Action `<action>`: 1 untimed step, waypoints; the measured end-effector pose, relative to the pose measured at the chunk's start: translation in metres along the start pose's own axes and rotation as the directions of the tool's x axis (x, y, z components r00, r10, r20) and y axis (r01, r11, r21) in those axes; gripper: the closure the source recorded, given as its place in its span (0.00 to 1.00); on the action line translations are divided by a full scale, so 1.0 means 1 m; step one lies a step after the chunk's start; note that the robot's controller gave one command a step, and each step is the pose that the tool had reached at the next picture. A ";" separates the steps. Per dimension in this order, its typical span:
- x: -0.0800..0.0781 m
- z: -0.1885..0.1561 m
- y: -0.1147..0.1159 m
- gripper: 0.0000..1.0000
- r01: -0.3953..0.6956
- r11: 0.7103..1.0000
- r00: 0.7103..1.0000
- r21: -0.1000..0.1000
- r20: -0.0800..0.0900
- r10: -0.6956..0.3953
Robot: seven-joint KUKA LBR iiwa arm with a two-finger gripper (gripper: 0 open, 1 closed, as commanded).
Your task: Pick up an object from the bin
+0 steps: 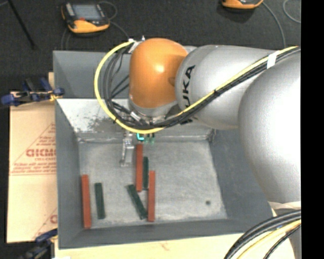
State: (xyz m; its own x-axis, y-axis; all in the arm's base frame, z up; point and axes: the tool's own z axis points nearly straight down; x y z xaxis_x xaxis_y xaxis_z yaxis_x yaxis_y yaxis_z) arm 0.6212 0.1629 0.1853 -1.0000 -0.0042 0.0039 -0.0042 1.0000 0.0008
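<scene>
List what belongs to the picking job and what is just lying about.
Job: gripper, grey bin, red stick nearest the gripper, other red and green sticks in it.
Lying about: orange device and second orange device, outside the bin.

Grey metal bin (195, 169): matt, floor scuffed, pale scratches on the back wall. Flat orange-red strips (86, 201) and flat dark green strips (99, 201): smooth, matt, material unclear. Rounded orange wrist cover (154, 71): glossy plastic. Silver arm shell (238, 86): smooth, satin sheen.

Silver arm (253, 86) (black KUKA lettering), glossy orange wrist cover (154, 71), looped yellow cables (97, 83), grey metal claw (125, 159).
</scene>
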 end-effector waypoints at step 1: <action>-0.002 -0.005 -0.001 0.00 -0.003 1.000 1.000 -0.001 0.008 0.003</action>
State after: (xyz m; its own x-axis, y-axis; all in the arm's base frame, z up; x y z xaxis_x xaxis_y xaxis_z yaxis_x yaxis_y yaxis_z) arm 0.6229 0.1623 0.1906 -1.0000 -0.0017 -0.0042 -0.0017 1.0000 0.0022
